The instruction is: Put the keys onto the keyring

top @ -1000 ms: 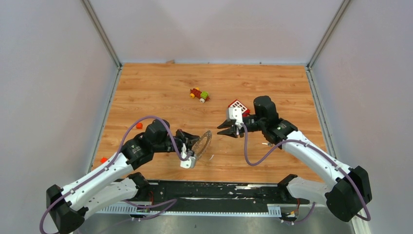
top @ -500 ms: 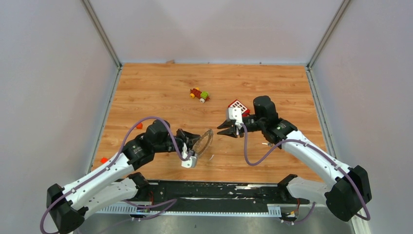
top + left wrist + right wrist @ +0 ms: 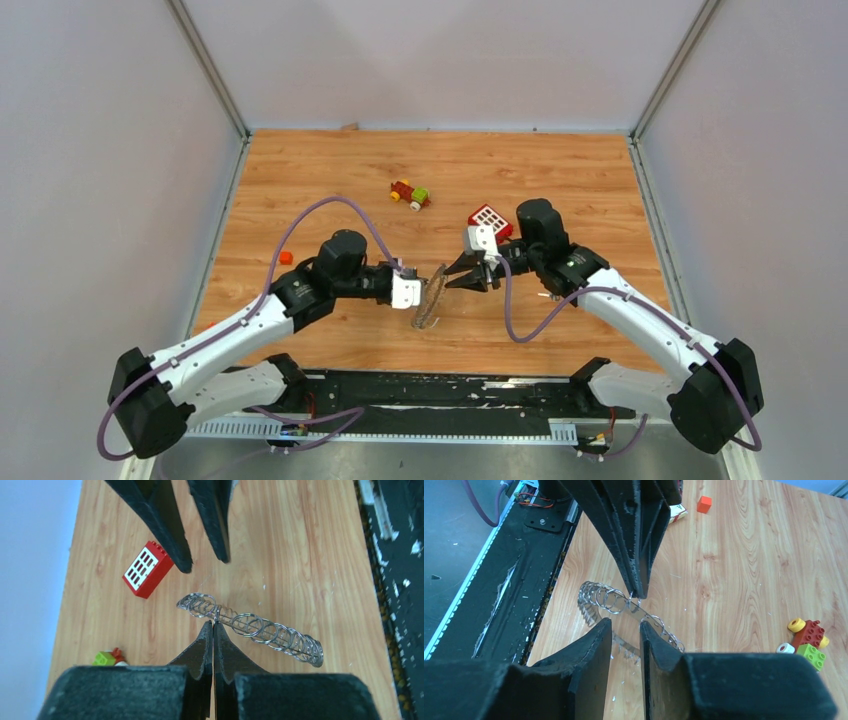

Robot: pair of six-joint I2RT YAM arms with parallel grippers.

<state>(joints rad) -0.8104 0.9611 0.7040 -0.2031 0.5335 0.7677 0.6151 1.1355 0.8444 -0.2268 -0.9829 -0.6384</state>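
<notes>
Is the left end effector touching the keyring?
Touching. The left wrist view shows the left end effector closed on the keyring, pinching its wire.

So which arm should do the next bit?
Right, probably. The left gripper is shut on the keyring, so it's busy. The right gripper is open, looks empty, and faces it.

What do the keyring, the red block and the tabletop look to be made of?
The keyring: bare metal, probably steel; thin silvery loops with bright glints. The red block: likely moulded plastic; uniform glossy red, crisp edges, white window grid. The tabletop: wood or wood-look laminate; visible grain, smooth sheen.
</notes>
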